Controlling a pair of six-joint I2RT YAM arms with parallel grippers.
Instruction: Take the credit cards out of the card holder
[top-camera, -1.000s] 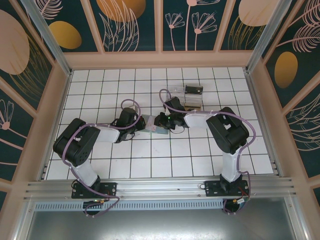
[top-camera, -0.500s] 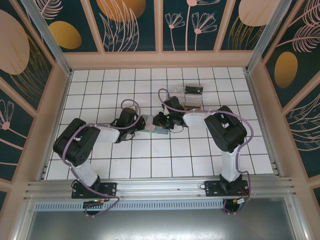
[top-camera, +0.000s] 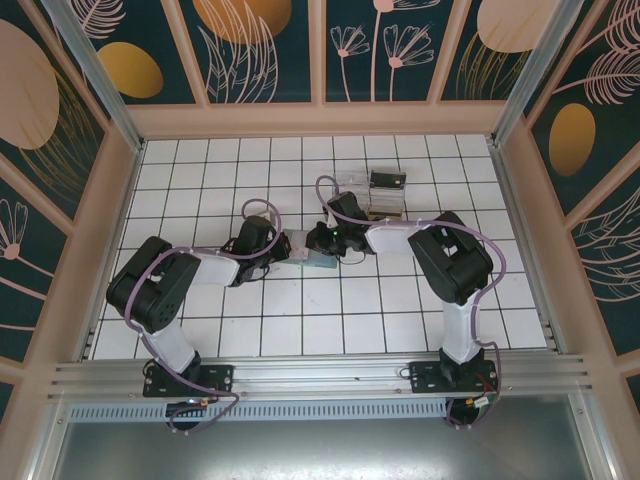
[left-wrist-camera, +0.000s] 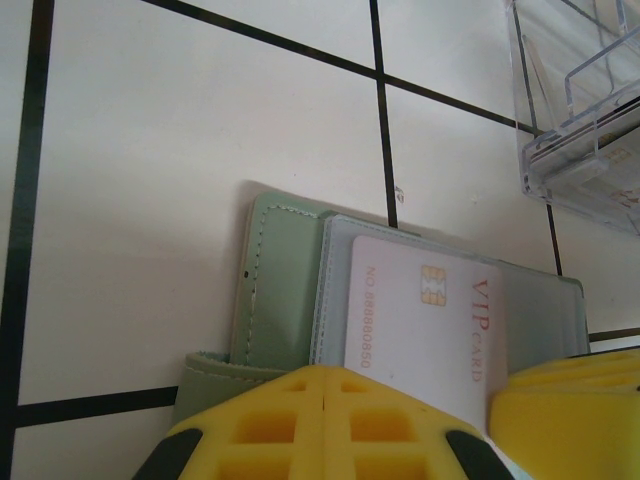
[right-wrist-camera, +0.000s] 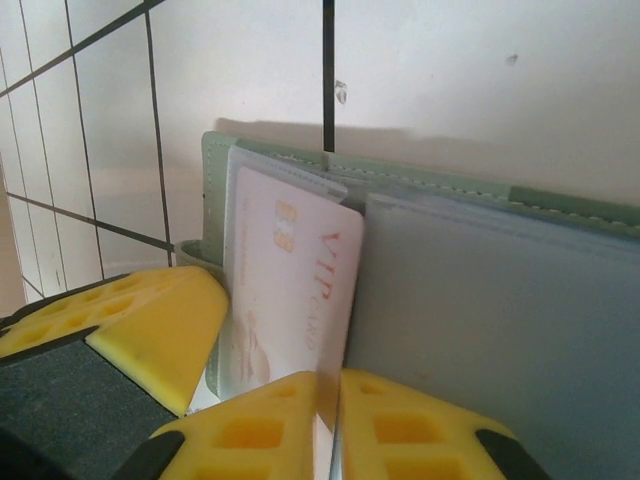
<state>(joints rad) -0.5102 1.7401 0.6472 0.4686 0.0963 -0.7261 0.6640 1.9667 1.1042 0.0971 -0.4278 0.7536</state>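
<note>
The card holder (top-camera: 312, 258) is seen lying open on the white tiled table (top-camera: 300, 330), near the middle, between the two grippers. In the left wrist view the card holder (left-wrist-camera: 280, 290) is shown as a flat green cover with stitched edges, and grey transparent sleeves are laid inside it. One credit card (left-wrist-camera: 420, 320), white with a gold chip and the letters VIP, is kept among these sleeves and sticks out of them toward the near side. The left gripper (top-camera: 280, 248) is placed at the left end of the holder. In its own camera the left gripper (left-wrist-camera: 492, 425) is seen with the yellow fingers (left-wrist-camera: 320, 425) very near to each other over the near edge of the holder, but it cannot be told if something is really pressed between them, because the contact is hidden. The right gripper (top-camera: 322, 240) is placed over the holder from the other side. In the right wrist view the credit card (right-wrist-camera: 285, 280) is tilted up from the card holder (right-wrist-camera: 480, 190), and the right gripper (right-wrist-camera: 270, 345) is closing on its lower edge, one yellow finger (right-wrist-camera: 130, 320) on each face. A clear tray (top-camera: 352, 190) stands just beyond the right gripper, apart from the holder, and a black box (top-camera: 387, 180) is seen at its far right part. The clear tray (left-wrist-camera: 585, 110) is divided by transparent walls into compartments.
</note>
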